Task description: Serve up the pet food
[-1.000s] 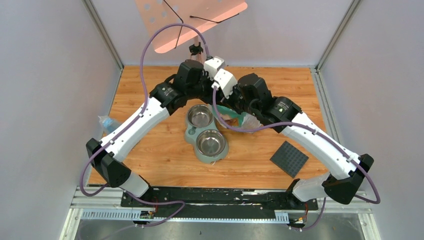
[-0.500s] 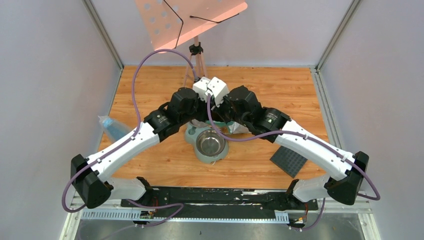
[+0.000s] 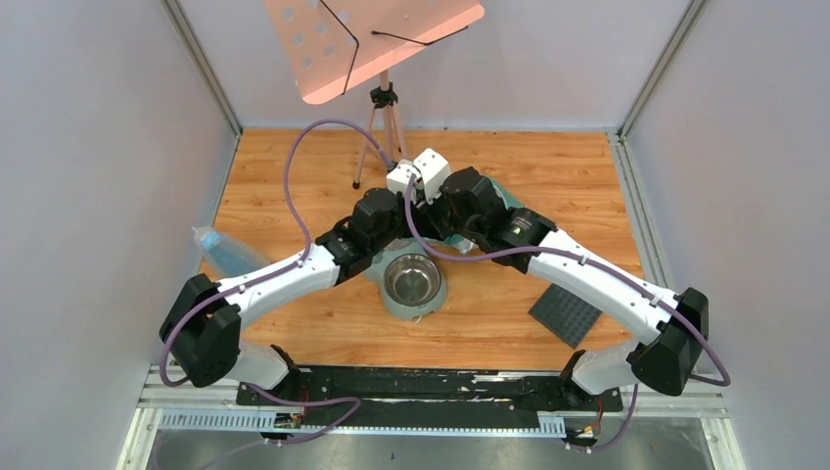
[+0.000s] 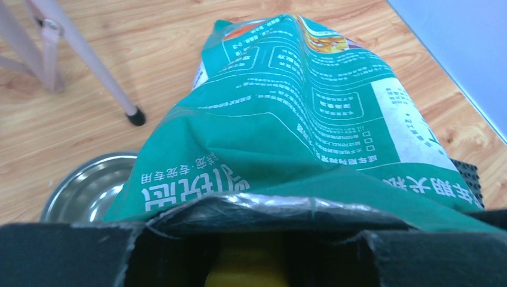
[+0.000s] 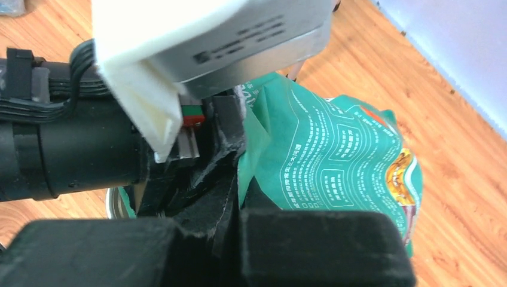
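A teal-green bag lies tilted with its silver-lined mouth toward my left gripper. The jaws stand partly apart at the mouth, around a yellow scoop in the dark opening. My right gripper is shut on the bag's edge, right beside the left gripper's black finger. In the top view both wrists meet over the far bowl of the green double feeder; a corner of the bag shows behind the right arm. The near steel bowl holds nothing I can see. The pet food is hidden.
A pink music stand on a tripod stands at the back; one leg is near the bag. A dark grey studded plate lies right of the feeder. A clear plastic bag lies at the left wall.
Both arms have come down together with the bag. The wrists now cover the far bowl, and the tripod behind them has come into view.
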`<state>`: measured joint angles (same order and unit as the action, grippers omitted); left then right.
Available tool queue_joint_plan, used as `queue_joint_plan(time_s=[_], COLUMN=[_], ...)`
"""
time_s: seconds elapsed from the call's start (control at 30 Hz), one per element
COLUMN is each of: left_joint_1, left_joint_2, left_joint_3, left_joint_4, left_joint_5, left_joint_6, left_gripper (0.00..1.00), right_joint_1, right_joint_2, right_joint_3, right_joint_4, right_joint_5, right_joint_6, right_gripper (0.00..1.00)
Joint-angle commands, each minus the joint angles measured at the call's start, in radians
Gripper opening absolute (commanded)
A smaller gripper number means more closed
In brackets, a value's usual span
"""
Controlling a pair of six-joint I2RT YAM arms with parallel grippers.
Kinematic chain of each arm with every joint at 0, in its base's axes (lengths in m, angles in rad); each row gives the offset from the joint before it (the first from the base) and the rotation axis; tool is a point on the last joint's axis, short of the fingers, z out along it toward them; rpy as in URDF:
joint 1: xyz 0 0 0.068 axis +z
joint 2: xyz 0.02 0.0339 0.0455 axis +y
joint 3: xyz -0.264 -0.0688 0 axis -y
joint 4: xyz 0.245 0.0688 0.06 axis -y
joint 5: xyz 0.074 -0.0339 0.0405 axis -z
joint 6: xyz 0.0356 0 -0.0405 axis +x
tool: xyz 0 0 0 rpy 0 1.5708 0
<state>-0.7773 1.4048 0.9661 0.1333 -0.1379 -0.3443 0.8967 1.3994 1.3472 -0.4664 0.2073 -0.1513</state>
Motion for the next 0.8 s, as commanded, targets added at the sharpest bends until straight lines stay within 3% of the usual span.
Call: queue_joint_plan(time_s=[0.0,0.13,0.37,0.77], left_joint_1=[-0.008,-0.009,0.082,0.271], left_joint_2=[0.064,0.035,-0.044,-0.108], left_joint_3=[-0.117,-0.143,-0.158,-0.116], left_joint_4=[0.113,0.193,0.153,0.041], left_joint_5=[0.194,0.318,0.351,0.446], left_joint_6=[-0.034,-0.038,-0.168,-0.451], left_gripper=[0.0,0.0,0.0,0.0], right_joint_1=[-0.021,-0.055,-0.109,-0.173], right_joint_2=[-0.042,-0.093,-0.253,-0.255], right_joint_3=[-0.036,-0.108,-0.246,-0.211], right_joint_4=[0.026,0.026,0.061,0.057], right_joint_5=[-0.03,-0.079,-0.145,-0.064], right_joint_6=[0.097,0.114,-0.018,-0.08], right_gripper=[0.0,0.0,0.0,0.0])
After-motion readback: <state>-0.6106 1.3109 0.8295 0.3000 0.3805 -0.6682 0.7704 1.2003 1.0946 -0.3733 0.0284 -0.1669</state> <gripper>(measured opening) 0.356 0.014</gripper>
